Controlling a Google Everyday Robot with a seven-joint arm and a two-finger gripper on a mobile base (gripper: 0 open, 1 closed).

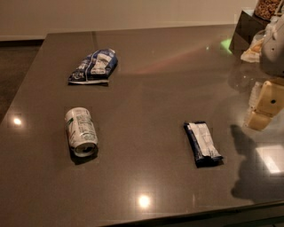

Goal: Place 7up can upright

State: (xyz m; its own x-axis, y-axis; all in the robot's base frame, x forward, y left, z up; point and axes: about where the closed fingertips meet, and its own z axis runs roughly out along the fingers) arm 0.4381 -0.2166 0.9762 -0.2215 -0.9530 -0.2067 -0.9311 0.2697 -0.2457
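Note:
The 7up can (81, 131) lies on its side on the dark table (146, 97), at the left front. It is silver-white with green and red markings, and its shiny metal top faces the table's front edge. My gripper (262, 108) hangs at the far right edge of the view, above the table's right side. It is far from the can and holds nothing that I can see. Its shadow falls on the table below it.
A wrinkly blue-white snack bag (94, 66) lies behind the can. A dark blue wrapped bar (203, 143) lies flat at the right front. A dark box (246, 31) and a snack jar (267, 8) stand at the back right corner. The table's front edge runs along the bottom.

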